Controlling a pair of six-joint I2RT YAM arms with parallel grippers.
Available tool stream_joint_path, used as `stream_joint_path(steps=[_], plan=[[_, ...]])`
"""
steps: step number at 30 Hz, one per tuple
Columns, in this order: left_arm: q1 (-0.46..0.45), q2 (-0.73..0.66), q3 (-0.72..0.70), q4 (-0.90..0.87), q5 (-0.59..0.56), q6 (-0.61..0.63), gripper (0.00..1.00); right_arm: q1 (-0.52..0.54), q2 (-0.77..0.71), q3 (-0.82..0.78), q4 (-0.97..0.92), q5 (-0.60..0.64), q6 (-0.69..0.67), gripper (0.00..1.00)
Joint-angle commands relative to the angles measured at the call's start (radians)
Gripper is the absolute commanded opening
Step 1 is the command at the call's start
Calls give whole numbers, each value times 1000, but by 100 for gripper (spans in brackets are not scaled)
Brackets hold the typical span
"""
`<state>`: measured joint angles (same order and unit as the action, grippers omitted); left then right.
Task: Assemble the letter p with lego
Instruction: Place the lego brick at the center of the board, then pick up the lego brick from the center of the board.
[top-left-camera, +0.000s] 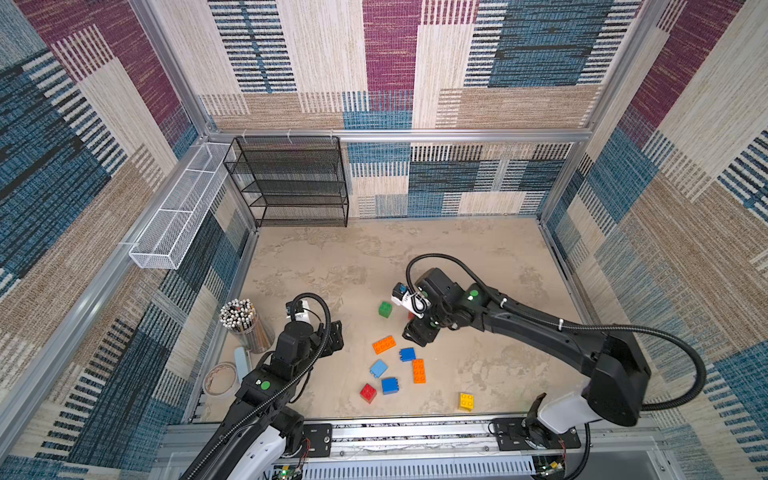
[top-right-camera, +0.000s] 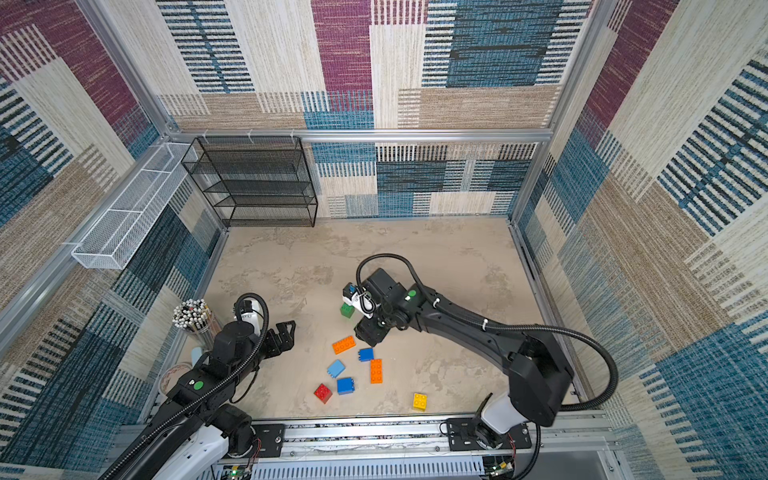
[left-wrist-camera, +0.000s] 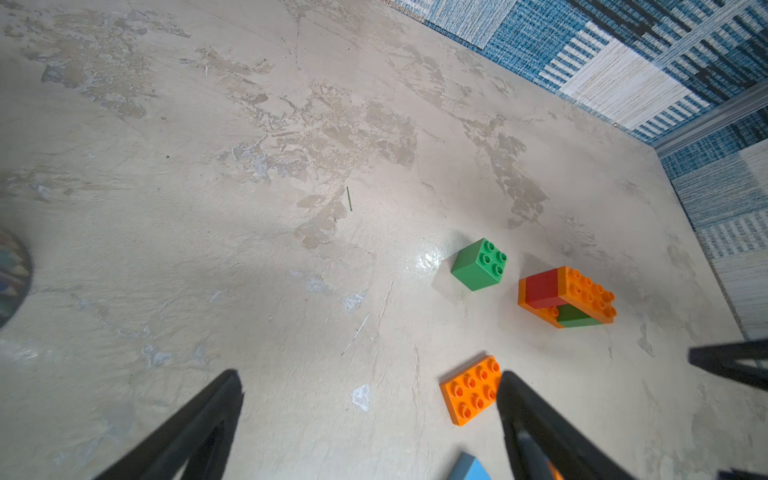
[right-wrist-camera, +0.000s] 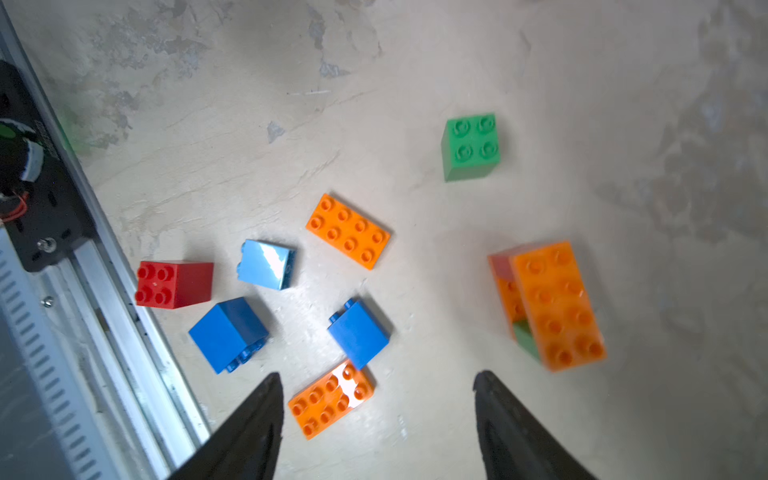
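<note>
A small lego stack (right-wrist-camera: 548, 303), an orange long brick over a red and a green one on an orange base, lies on the table; it also shows in the left wrist view as stack (left-wrist-camera: 567, 297). My right gripper (right-wrist-camera: 379, 375) hovers open just beside it, holding nothing; in a top view the right gripper (top-left-camera: 417, 333) hides most of the stack. Loose bricks lie nearby: green (top-left-camera: 385, 309), orange (top-left-camera: 384, 344), blue (top-left-camera: 407, 354), orange (top-left-camera: 419, 370), light blue (top-left-camera: 378, 368), blue (top-left-camera: 390, 385), red (top-left-camera: 368, 392), yellow (top-left-camera: 466, 401). My left gripper (top-left-camera: 333, 334) stands open and empty, left of the bricks.
A cup of pencils (top-left-camera: 243, 322) and a tape roll (top-left-camera: 220, 379) sit at the left edge by the left arm. A black mesh shelf (top-left-camera: 291, 183) and a white wire basket (top-left-camera: 178, 220) stand at the back left. The metal rail (top-left-camera: 415, 432) runs along the front.
</note>
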<state>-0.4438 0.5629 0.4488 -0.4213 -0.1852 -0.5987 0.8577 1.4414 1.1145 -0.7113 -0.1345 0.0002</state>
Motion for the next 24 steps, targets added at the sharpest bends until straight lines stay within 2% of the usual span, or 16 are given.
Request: stream_joint_path(steps=[1,5,8,13,16,24], plan=[[1,11,-1,32,-14,35,98,9,-110,-100,-31,99,446,75],[2,40,-7,61,0,43,98,86,-262,-221,-125,181,778,73],[4,53,-12,79,10,46,98,182,-310,-279,-205,219,978,73],[5,55,-25,95,17,49,98,321,-355,-359,-279,244,1229,75],[6,48,-31,96,20,48,98,367,-374,-413,-276,241,1315,76],[7,35,-42,96,12,48,98,429,-336,-492,-221,208,1408,74]])
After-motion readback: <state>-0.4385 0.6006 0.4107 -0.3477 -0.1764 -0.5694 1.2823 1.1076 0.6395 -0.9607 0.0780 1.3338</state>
